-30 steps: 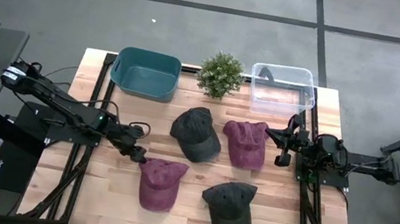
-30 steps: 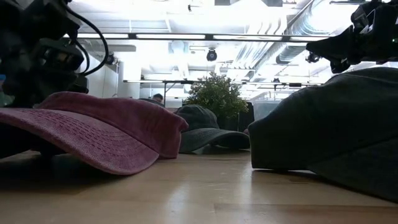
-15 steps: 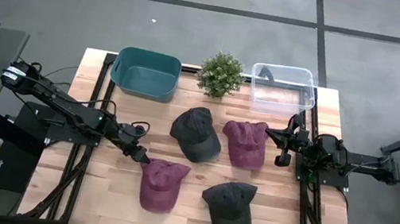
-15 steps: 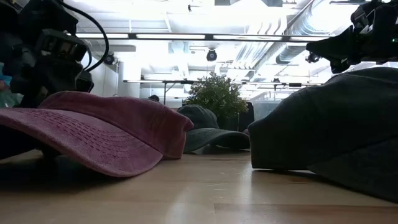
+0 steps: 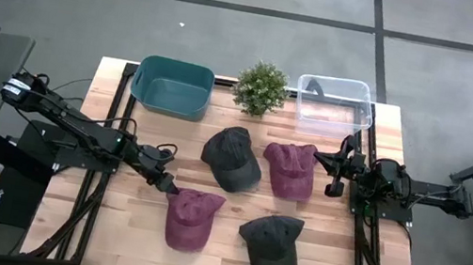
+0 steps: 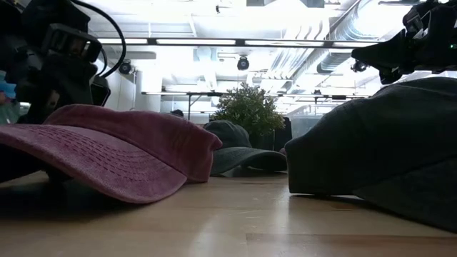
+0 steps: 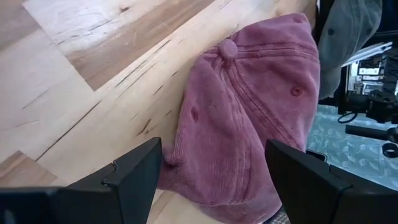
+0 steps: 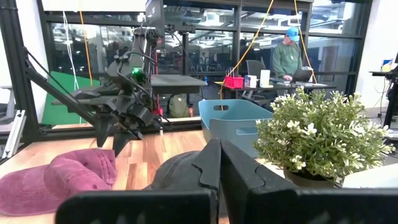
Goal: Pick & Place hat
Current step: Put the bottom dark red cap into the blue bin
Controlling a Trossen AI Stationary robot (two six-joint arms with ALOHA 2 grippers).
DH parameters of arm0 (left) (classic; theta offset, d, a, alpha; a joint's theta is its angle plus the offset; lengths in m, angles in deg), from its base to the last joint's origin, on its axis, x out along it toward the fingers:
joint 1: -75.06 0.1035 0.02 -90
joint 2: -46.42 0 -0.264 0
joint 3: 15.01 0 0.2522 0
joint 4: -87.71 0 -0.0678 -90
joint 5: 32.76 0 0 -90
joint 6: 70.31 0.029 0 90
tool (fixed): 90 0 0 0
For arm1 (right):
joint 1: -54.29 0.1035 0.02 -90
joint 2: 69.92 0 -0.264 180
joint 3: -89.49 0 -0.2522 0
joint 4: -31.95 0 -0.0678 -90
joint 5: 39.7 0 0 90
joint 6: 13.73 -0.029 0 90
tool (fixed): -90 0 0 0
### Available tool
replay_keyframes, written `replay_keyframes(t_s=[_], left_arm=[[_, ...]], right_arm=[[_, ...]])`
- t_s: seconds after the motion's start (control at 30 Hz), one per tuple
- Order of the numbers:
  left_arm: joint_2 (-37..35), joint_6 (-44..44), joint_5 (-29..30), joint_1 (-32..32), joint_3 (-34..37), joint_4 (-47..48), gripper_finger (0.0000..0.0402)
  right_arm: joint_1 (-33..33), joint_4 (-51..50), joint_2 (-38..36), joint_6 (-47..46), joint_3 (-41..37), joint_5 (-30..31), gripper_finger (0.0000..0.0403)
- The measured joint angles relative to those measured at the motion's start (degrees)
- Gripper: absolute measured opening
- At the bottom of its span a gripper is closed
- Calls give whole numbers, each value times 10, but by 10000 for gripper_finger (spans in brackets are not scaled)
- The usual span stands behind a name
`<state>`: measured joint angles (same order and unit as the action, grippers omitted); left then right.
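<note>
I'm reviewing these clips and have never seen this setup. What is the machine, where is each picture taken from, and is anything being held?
Two dark robot arms work at a wooden table. One camera looks straight down, one sits at table height, and one rides on each wrist. On the table lie two maroon caps, two dark caps, a teal bin, a clear bin and a plant. The left end effector stands open around the near maroon cap, not lifting it. The right end effector waits shut, holding nothing.

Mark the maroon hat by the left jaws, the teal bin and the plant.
maroon hat (image 5: 188, 219), high view, middle of its crown
teal bin (image 5: 141, 91), high view, its left wall
plant (image 5: 260, 87), high view, centre of the foliage
</note>
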<state>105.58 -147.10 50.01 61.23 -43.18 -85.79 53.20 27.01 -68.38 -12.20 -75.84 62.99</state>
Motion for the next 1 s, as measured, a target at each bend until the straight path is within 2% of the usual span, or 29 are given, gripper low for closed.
replay_keyframes(t_s=[0.23, 0.73, 1.0], left_arm=[[3, 0, 0, 0, 0, 1, 278], [74, 0, -4, 0, -1, -60, 278], [76, -2, -6, 0, -1, -67, 278]], right_arm=[[0, 0, 0, 0, 0, 0, 0], [0, 0, 0, 0, 0, 0, 0], [0, 0, 0, 0, 0, 0, 0]])
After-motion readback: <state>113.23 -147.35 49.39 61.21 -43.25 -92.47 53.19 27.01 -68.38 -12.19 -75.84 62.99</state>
